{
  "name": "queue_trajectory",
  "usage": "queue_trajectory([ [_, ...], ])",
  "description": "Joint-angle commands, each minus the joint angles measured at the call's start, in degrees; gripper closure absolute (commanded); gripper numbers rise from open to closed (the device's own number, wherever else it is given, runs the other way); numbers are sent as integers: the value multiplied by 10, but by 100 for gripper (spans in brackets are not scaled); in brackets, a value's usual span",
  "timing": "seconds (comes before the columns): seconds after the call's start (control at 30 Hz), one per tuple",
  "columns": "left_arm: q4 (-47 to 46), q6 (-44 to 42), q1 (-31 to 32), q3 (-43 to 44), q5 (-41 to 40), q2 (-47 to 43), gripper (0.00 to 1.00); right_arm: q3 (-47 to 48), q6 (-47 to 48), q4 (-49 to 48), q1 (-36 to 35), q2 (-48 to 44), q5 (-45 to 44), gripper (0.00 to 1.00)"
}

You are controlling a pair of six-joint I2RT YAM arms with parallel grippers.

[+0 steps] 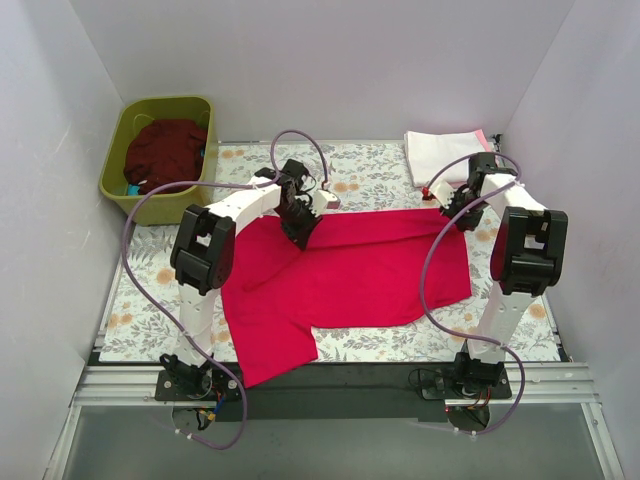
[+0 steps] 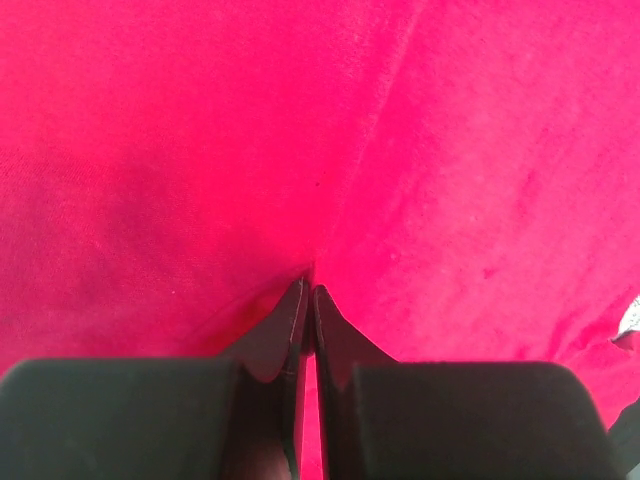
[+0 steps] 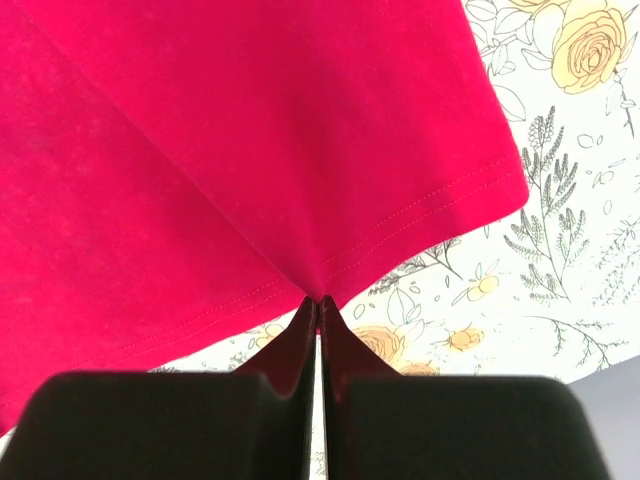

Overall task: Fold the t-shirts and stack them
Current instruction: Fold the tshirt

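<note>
The crimson-red t-shirt (image 1: 350, 270) lies spread on the floral table cloth, one part hanging over the near edge. My left gripper (image 1: 298, 237) is shut on a pinch of the red shirt (image 2: 400, 150) well in from its left edge. My right gripper (image 1: 462, 215) is shut on the hem of the red shirt (image 3: 250, 150) at its far right corner. A folded white t-shirt (image 1: 445, 156) lies at the back right, with a pale pink one (image 1: 486, 137) peeking out beneath it. A dark maroon t-shirt (image 1: 165, 152) sits in the tub.
An olive-green plastic tub (image 1: 118, 160) stands at the back left. The grey-and-orange floral cloth (image 1: 380, 180) covers the table and shows in the right wrist view (image 3: 560, 250). White walls close in on three sides.
</note>
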State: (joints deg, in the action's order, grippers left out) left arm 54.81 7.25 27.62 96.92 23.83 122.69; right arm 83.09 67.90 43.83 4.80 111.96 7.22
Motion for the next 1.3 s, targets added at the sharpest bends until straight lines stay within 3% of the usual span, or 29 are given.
queue_trajectory([
  [0.0, 14, -13, 3, -15, 13, -52, 100, -13, 60, 26, 5, -32, -13, 99],
  [0.27, 28, -21, 4, -18, 24, -40, 100, -30, 64, 27, 6, -16, -13, 99],
  [0.3, 40, -24, 3, -16, 26, -39, 95, -31, 64, 27, 6, -14, -15, 96],
  [0.37, 51, -25, 4, -4, 31, -40, 78, -30, 64, 29, 6, -13, -16, 79],
  [0.4, 59, -23, 3, 1, 36, -46, 69, -28, 64, 30, 6, -15, -14, 63],
  [0.47, 67, -13, 2, 15, 42, -64, 64, -14, 57, 34, 5, -19, -5, 47],
  [0.5, 71, 0, -6, 19, 47, -72, 62, -4, 53, 41, 6, -19, -1, 46],
  [0.67, 88, 36, -61, 7, 85, -108, 62, 70, -2, 85, 5, -7, 45, 46],
  [0.9, 61, 77, -187, -34, 116, -116, 64, 117, -86, 91, -22, 29, 59, 67],
  [1.27, 13, 87, -176, -31, 178, -68, 58, 127, -145, 93, -47, 51, 79, 68],
])
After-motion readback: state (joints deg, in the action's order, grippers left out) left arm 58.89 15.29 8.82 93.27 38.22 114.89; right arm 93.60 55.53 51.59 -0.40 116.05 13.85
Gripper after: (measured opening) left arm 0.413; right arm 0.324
